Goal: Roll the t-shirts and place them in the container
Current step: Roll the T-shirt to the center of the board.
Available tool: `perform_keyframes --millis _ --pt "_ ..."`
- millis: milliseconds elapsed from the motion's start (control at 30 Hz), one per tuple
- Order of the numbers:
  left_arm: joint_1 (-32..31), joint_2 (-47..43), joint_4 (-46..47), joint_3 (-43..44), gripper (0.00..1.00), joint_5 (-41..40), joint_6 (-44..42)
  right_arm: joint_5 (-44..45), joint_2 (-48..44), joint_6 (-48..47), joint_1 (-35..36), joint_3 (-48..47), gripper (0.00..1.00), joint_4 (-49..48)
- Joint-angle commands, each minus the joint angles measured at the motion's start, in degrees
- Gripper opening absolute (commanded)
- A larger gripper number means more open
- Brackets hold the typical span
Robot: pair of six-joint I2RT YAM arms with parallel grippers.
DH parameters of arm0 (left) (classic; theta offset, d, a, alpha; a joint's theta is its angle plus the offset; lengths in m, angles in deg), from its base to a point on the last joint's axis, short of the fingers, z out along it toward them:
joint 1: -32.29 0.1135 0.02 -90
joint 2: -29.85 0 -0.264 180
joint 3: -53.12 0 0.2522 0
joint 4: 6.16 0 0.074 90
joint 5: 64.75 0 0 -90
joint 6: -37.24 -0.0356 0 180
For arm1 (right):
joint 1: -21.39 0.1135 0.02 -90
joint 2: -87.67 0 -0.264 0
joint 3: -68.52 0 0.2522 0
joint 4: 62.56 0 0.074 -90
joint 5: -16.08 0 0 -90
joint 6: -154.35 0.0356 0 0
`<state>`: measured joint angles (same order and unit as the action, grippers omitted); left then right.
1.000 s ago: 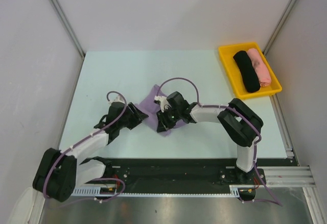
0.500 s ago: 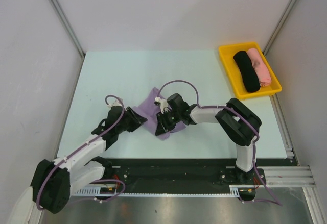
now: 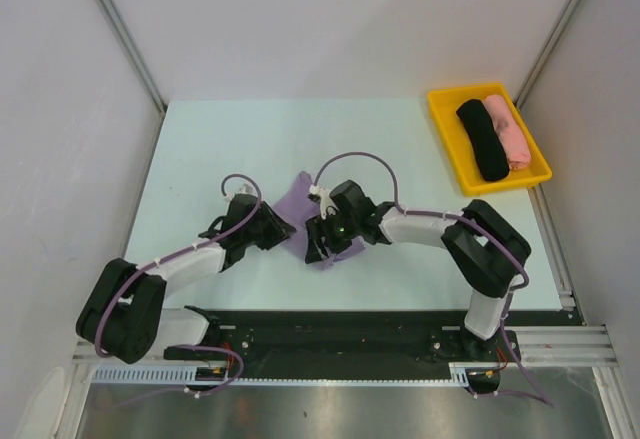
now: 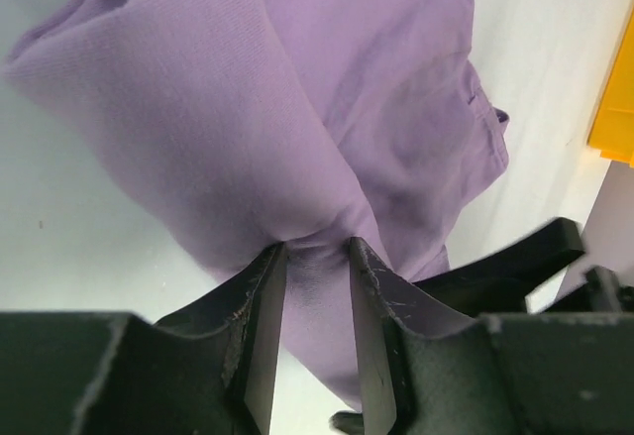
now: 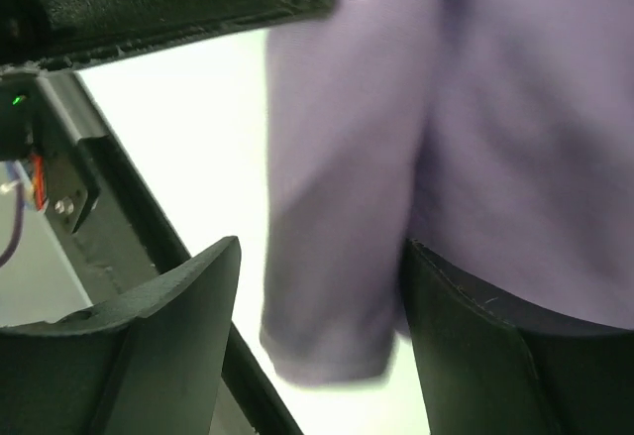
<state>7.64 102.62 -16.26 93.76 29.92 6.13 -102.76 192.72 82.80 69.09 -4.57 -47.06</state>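
Note:
The lavender t-shirt point(image 3: 296, 199) lies bunched in a small heap on the table's middle, between my two grippers. My left gripper point(image 3: 284, 227) reaches in from the left. In the left wrist view point(image 4: 317, 249) its jaws are shut on a pinched fold of the t-shirt point(image 4: 297, 88). My right gripper point(image 3: 318, 240) sits over the heap's right side. In the right wrist view point(image 5: 322, 247) its jaws stand open. A hanging end of the t-shirt point(image 5: 337, 257) is between them, against the right finger point(image 5: 475, 346) and apart from the left one.
A yellow tray point(image 3: 440, 109) stands at the back right. It holds a black cloth bundle point(image 3: 480, 139) and a pink cloth bundle point(image 3: 508, 129) side by side. The black base rail point(image 3: 330, 329) runs along the near edge.
My right gripper has opened and let go of the fabric. My left gripper has moved right onto the t-shirt and closed on a fold.

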Motion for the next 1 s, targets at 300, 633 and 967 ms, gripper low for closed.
perform_keyframes --millis 300,633,967 --pt "-0.23 3.34 -2.78 5.47 0.38 -2.29 -2.20 26.55 -12.42 3.16 -6.30 0.88 0.59 12.50" --pt "-0.32 5.53 -2.87 7.84 0.38 -1.24 -2.64 31.45 -11.26 2.73 -5.43 1.76 0.49 11.62" --pt "-0.40 9.66 -1.90 10.65 0.38 0.34 -2.47 47.90 -20.59 -4.91 7.92 1.76 0.51 9.43"
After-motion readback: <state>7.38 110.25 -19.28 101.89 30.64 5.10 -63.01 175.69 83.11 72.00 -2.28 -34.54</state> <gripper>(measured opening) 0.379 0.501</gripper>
